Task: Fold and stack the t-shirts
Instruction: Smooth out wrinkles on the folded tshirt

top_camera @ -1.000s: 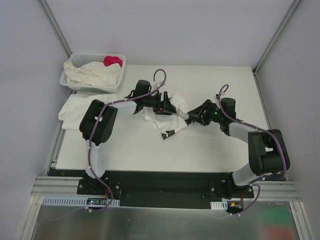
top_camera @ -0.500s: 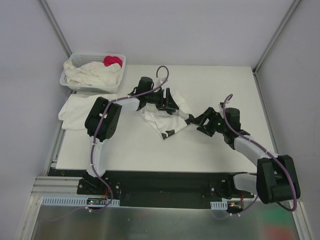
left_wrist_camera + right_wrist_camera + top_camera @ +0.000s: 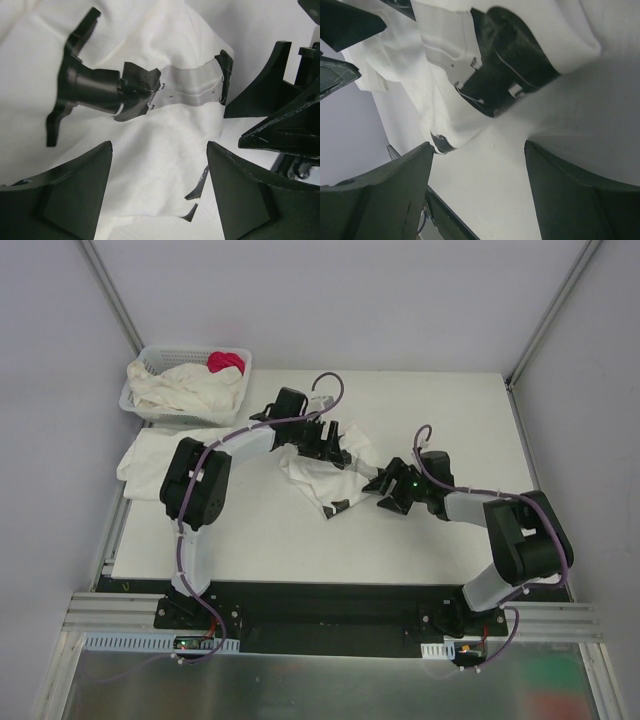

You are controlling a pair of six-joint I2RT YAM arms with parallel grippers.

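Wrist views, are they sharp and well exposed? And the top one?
Left wrist: the t-shirt is very bright, folds faint, the left pincer's fingers flat black. Right wrist: likewise, the right pincer's fingers soft-edged. Top external: sharp, evenly lit, shadows faint.

The left arm (image 3: pixel 200 480) bends at its elbow to the left of the crumpled t-shirt (image 3: pixel 318 480) and reaches across to the shirt's far edge. There the left gripper (image 3: pixel 328 443) points down over the cloth, fingers spread wide with nothing pinched between them. The right arm (image 3: pixel 520 540) folds in low from the shirt's right. The right gripper (image 3: pixel 385 487) sits at the shirt's right edge, jaws apart and empty.
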